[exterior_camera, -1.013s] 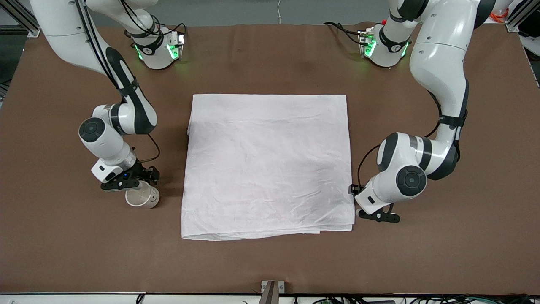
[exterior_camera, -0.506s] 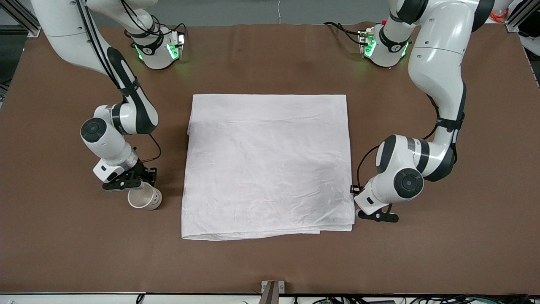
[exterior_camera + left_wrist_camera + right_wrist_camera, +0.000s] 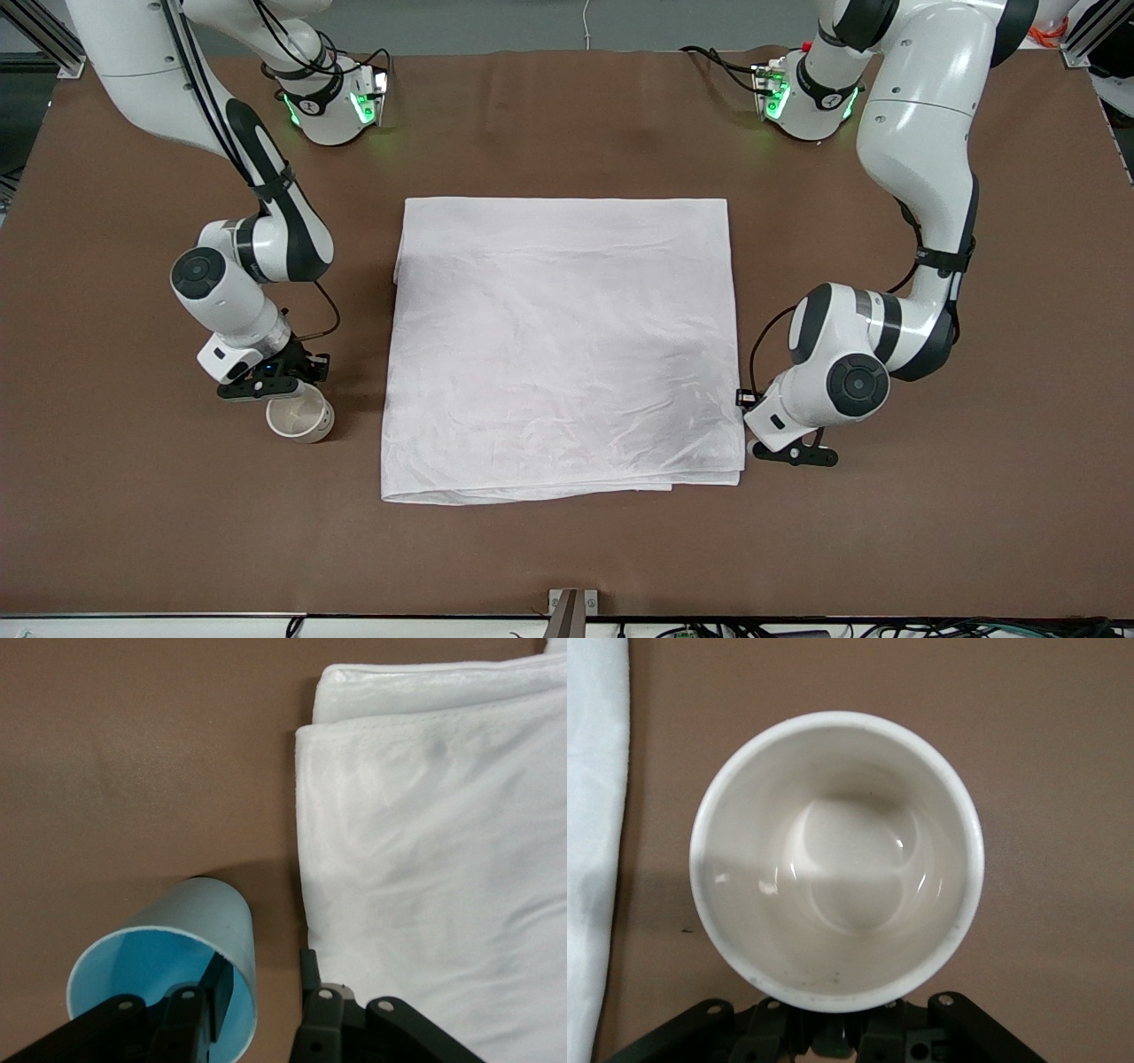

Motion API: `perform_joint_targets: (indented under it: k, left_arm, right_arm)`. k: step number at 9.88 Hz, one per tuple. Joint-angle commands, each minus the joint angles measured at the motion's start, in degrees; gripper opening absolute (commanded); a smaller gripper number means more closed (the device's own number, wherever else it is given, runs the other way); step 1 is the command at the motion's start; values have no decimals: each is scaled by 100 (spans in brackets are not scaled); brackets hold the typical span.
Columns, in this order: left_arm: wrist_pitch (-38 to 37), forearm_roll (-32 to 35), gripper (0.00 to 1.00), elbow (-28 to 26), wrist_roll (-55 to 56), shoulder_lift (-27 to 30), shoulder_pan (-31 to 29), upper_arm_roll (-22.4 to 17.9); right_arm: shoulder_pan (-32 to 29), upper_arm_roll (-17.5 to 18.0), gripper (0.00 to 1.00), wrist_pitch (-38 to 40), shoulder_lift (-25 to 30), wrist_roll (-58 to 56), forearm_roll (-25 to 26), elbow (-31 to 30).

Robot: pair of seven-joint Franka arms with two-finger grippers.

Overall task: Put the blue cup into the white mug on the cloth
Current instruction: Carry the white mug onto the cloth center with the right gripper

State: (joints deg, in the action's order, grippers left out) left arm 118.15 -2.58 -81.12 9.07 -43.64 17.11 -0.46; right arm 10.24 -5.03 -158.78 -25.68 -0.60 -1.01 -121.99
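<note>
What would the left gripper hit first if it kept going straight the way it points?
Probably the blue cup itself: the left gripper points down at the table, with one finger inside the cup's rim and one outside its wall. Past the cup comes the tabletop, beside the edge of the cloth. Depth is hard to judge.

White arms (image 3: 921,115) – black joints, cables (green base lights).
</note>
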Motion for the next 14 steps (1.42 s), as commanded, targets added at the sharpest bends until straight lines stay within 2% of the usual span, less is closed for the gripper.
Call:
perform_joint_targets:
  k: [1,3,5,6,9,11,14]
  left_arm:
    - [-29,-6,13,-27,269,-4,21,-41]
    - [-46,-6,1,-53,341,22,38,-41]
    - [-81,3,0,-45,306,57,30,-41]
    - [-99,3,0,-45,288,110,-14,-41]
    - [-292,3,0,-18,244,382,-58,-33]
    - [-293,3,0,26,244,496,-50,-33]
    - [-388,3,0,35,244,786,47,-24]
  right_arm:
    - [39,46,0,537,98,95,-13,279]
    - [258,55,0,2010,221,857,-66,1330]
    - [697,55,1,3069,274,1078,-258,2010]
    - [1056,46,1,3221,309,1245,-494,2108]
    - [2242,37,1,3065,292,1981,-1190,2196]
    - [2911,37,1,2549,135,2720,-1191,2223]
    - [3510,20,1,1984,-418,3039,-1165,2232]
